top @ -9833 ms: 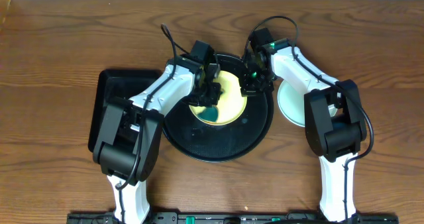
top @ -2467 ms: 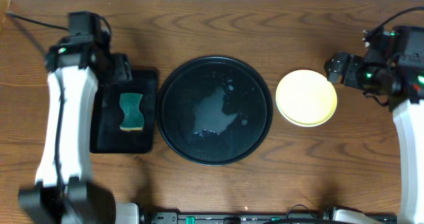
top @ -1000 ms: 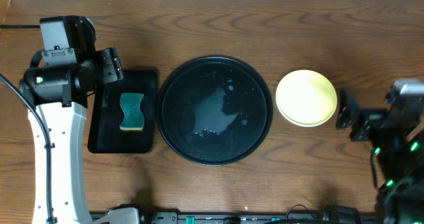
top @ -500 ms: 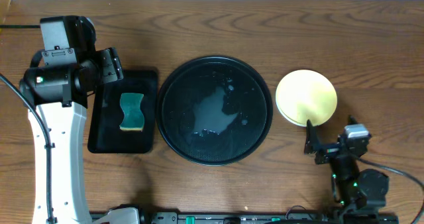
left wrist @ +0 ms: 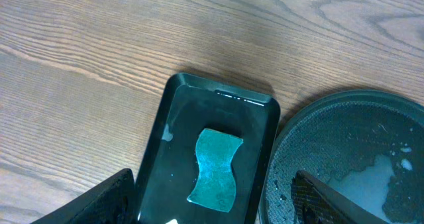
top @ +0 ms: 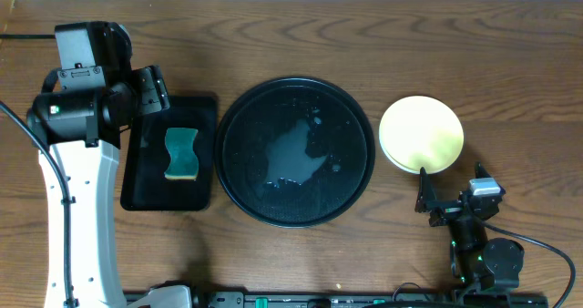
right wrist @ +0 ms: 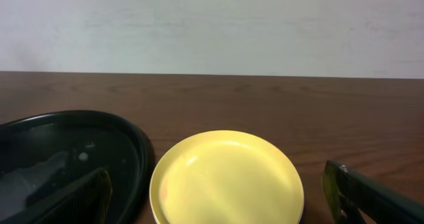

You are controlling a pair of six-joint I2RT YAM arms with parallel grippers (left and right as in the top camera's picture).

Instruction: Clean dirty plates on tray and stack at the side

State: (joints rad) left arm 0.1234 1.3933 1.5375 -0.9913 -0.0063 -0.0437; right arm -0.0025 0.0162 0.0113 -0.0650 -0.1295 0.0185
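The round black tray [top: 296, 153] lies mid-table, wet, with a puddle and no plate on it. To its right on the wood sit the plates [top: 421, 133], a stack with the pale yellow one [right wrist: 227, 177] on top and a paler rim showing just beneath. My right gripper [top: 453, 194] hovers low in front of that stack, open and empty, its fingers [right wrist: 358, 191] spread narrower than the plate. At the far left my left gripper [top: 150, 91] is also open and empty, looking down on the sponge [left wrist: 215, 166].
A small black rectangular tray [top: 146, 176] left of the round tray holds the green sponge [top: 181, 153]. In the left wrist view the round tray's rim [left wrist: 291, 144] almost touches it. A pale wall runs behind the table.
The right arm has drawn back from right of the stack to the table's front, now facing the plates. Earlier the yellow plate and sponge were on the round tray. The left arm stays still.
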